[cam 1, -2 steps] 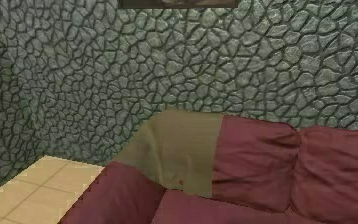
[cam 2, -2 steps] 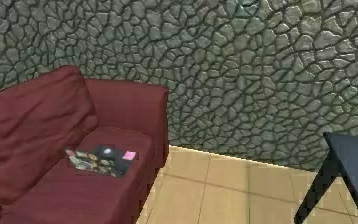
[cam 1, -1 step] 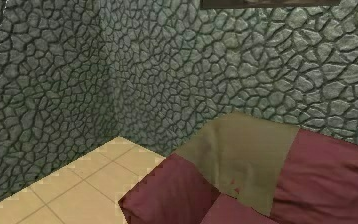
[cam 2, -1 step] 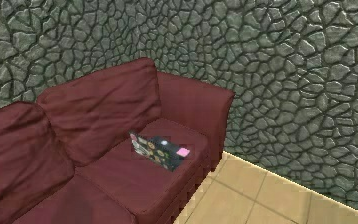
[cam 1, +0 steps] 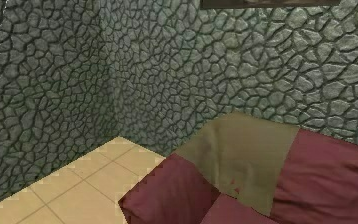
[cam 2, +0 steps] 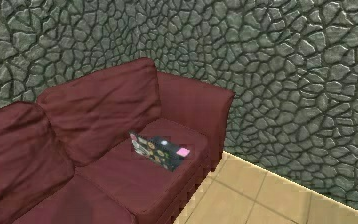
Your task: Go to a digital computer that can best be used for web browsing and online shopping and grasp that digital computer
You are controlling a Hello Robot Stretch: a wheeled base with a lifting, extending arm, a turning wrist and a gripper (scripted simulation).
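Observation:
A small dark laptop (cam 2: 159, 150) lies half unfolded on the seat cushion of a dark red sofa (cam 2: 97, 110) in the arm side view, close to the sofa's armrest (cam 2: 202, 120). Its screen part carries small coloured marks and a pink patch sits on its near corner.
Grey-green cobbled stone walls (cam 1: 187, 60) enclose the corner. In the forward view the red sofa (cam 1: 317, 180) with an olive throw (cam 1: 242, 150) fills the lower right, tan tiled floor (cam 1: 77, 185) lies at lower left. Tan tiles (cam 2: 277, 195) extend beyond the armrest.

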